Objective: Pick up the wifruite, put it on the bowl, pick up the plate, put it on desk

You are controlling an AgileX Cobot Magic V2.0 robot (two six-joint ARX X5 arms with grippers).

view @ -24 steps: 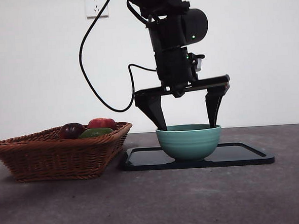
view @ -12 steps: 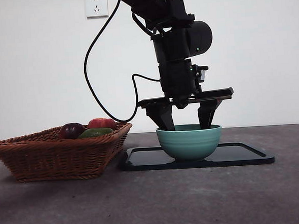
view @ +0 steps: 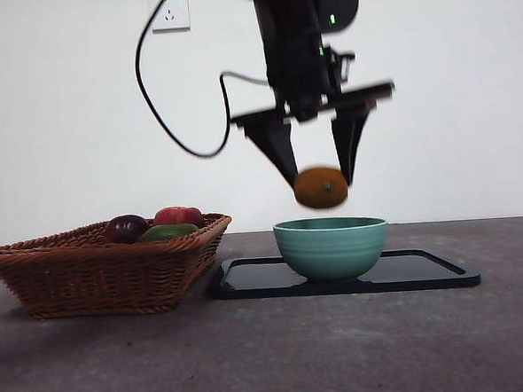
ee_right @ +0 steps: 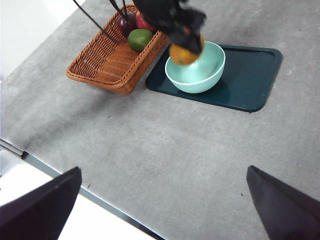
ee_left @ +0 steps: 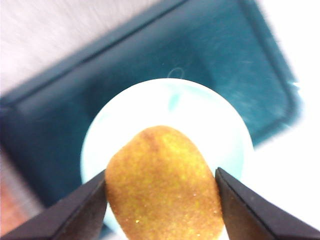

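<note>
The brownish-orange wifruite [view: 321, 187] hangs just above the mint-green bowl [view: 331, 248], apart from its rim. My left gripper [view: 321, 180] is shut on the wifruite, one jaw on each side. The left wrist view shows the wifruite [ee_left: 162, 185] large between the jaws, with the bowl [ee_left: 227, 132] directly beneath. The bowl stands on the dark teal plate [view: 426, 275], a flat rectangular tray lying on the grey desk [view: 271, 355]. My right gripper [ee_right: 163, 170] is open, high above the near part of the desk, and holds nothing.
A wicker basket [view: 97, 268] sits left of the plate, almost touching it. It holds a dark purple fruit [view: 124, 227], a red fruit [view: 178, 215] and a green fruit [view: 168, 230]. A black cable loops behind the left arm.
The left gripper's jaws stood open down in the bowl, then shut on the wifruite there. It has since risen, lifting the wifruite out above the bowl's rim.
</note>
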